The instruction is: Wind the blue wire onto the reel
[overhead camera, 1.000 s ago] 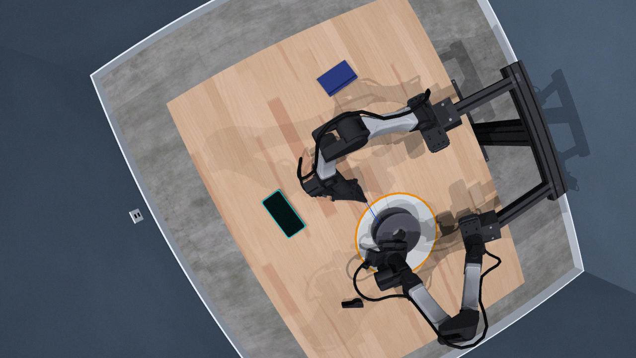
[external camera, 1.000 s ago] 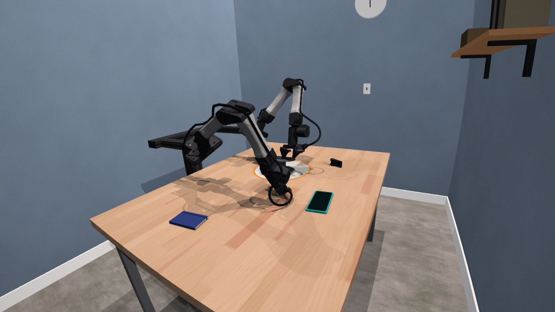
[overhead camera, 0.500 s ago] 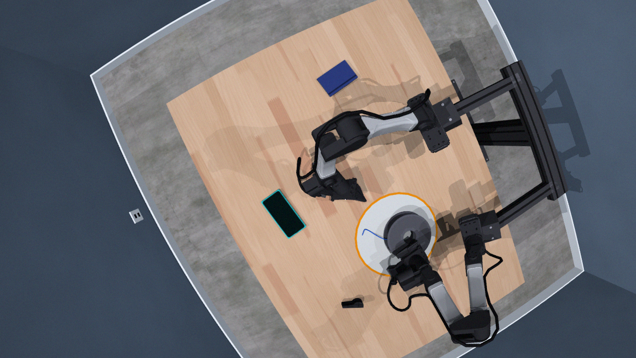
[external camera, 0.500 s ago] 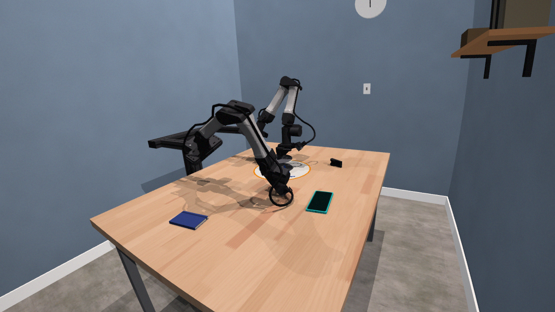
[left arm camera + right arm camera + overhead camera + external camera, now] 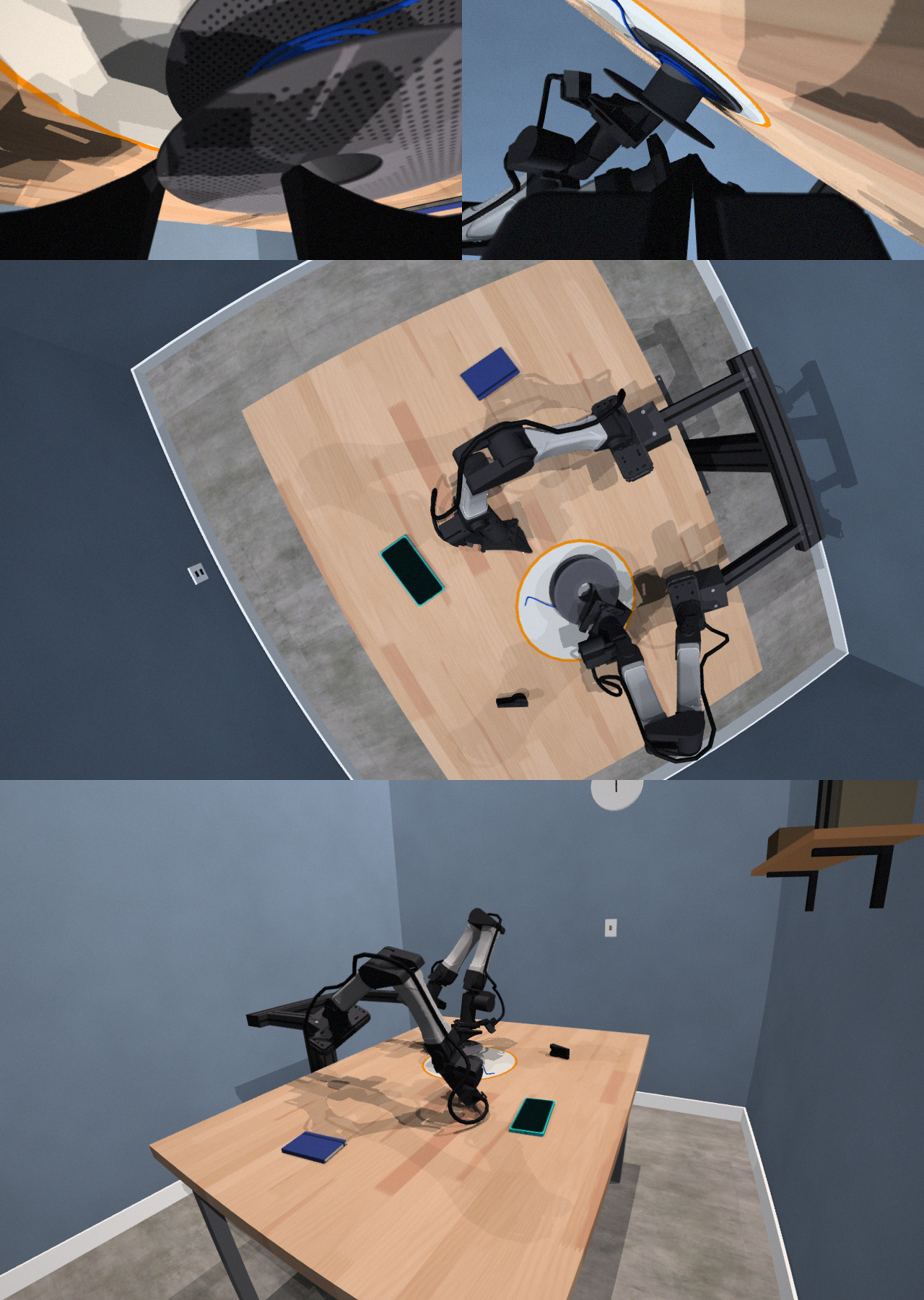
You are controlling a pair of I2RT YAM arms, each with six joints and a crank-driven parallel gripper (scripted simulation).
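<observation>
The reel (image 5: 566, 583) (image 5: 474, 1046) (image 5: 231, 148) (image 5: 675, 90) is within the ring (image 5: 517, 602) (image 5: 517, 1062) (image 5: 65, 109) (image 5: 715, 69). The left claw (image 5: 594, 612) (image 5: 466, 1029) (image 5: 224, 159) (image 5: 673, 104) is clamped on the reel. The right claw (image 5: 529, 550) (image 5: 692, 157) is together, empty, near the ring. The wire (image 5: 539, 601) (image 5: 489, 1072) (image 5: 336, 32) (image 5: 621, 17) has its loose part inside the ring.
</observation>
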